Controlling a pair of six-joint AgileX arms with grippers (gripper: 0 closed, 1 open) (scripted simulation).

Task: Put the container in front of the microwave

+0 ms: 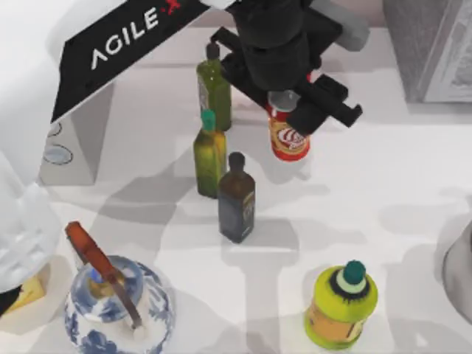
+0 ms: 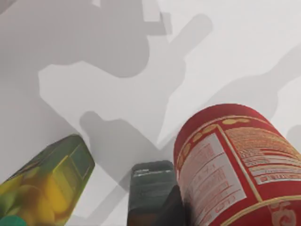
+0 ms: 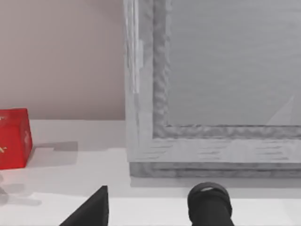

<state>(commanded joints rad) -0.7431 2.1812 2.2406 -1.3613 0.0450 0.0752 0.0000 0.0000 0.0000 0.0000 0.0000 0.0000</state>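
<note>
Top view: seeing the left gripper (image 1: 289, 103) down over the container (image 1: 289, 136), mid-table toward the back, just right of 2 green bottles (image 1: 214, 85) and a dark bottle (image 1: 237, 198). Looks clamped on the can's upper part from above, probably so as to carry it clear of those tall necks. Can't tell whether it's off the table (image 1: 383, 192) yet. Still a fair way from the microwave (image 1: 88, 133) at the left edge, dials facing front, so guessing a leftward carry past the bottles. Also spotting a yellow-green jar (image 1: 341, 304) and a blue-and-white teapot (image 1: 118, 302) up front.

Left wrist view: looking at the container (image 2: 235, 165) up close, with a dark finger (image 2: 171, 207) against its side, so pretty surely gripped. Plain white tabletop (image 2: 117, 70) below, streaked with shadows.

Right wrist view: right arm parked, facing a big grey framed box (image 3: 211, 94) and a red cube box (image 3: 14, 136) by a beige wall. Can't tell how open that gripper is.
</note>
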